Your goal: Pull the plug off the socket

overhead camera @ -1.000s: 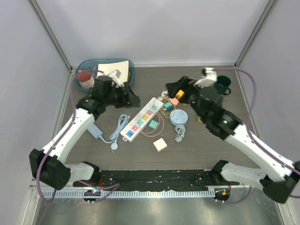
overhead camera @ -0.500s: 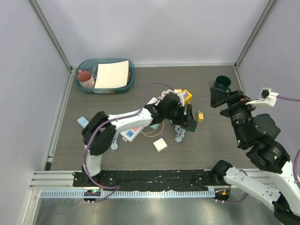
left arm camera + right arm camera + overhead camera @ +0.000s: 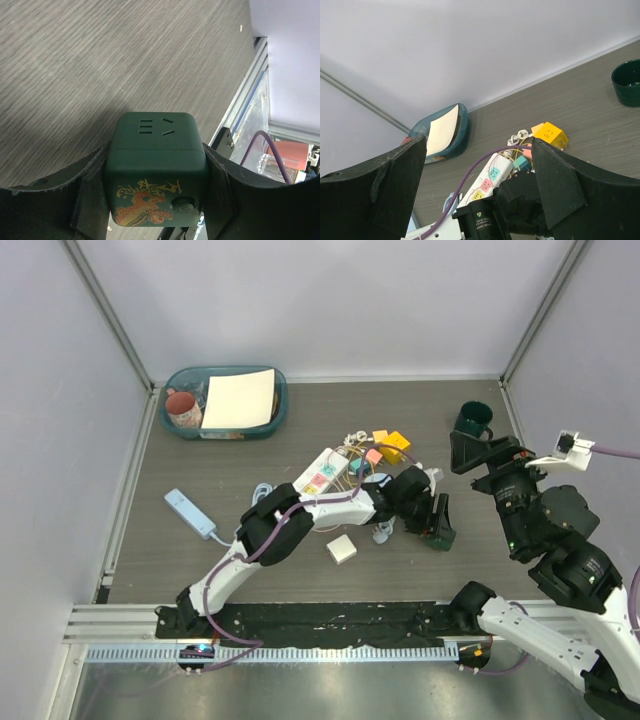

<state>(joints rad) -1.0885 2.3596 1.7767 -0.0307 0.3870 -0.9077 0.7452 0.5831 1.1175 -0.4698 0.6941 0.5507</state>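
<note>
1. The left end effector [image 3: 155,182] is clenched on a dark green cube [image 3: 152,145]. Its fingers [image 3: 90,195] press the cube's two opposite sides. The cube's upper face shows outlet slots, and a gold and red dragon is printed on the face toward the wrist camera.
2. In the top view this end effector sits to the right of the socket [image 3: 322,472]. The left arm crosses over the socket's near part and hides it.
3. The right end effector [image 3: 477,150] is released, its jaws wide apart with nothing between them. It hangs above the bench [image 3: 250,560], farther right of the socket than the left one.
4. The socket is a long white power strip with pastel outlet faces. It lies diagonally on the bench, and only its far part is visible from above. Thin wires tangle at its far end.
5. A small white square block lies flat on the bench on the near side of the socket. The plug, the dark green cube, is apart from the socket and in the left end effector.
6. A yellow cube [image 3: 397,443] sits just right of the socket's far end.
7. A dark green mug [image 3: 473,420] stands well to the right of the socket.
8. A light-blue strip [image 3: 188,512] lies to the socket's left.
9. A teal basket [image 3: 280,405] holding a sheet of paper and a red cup is beyond the socket, to its left.
</note>
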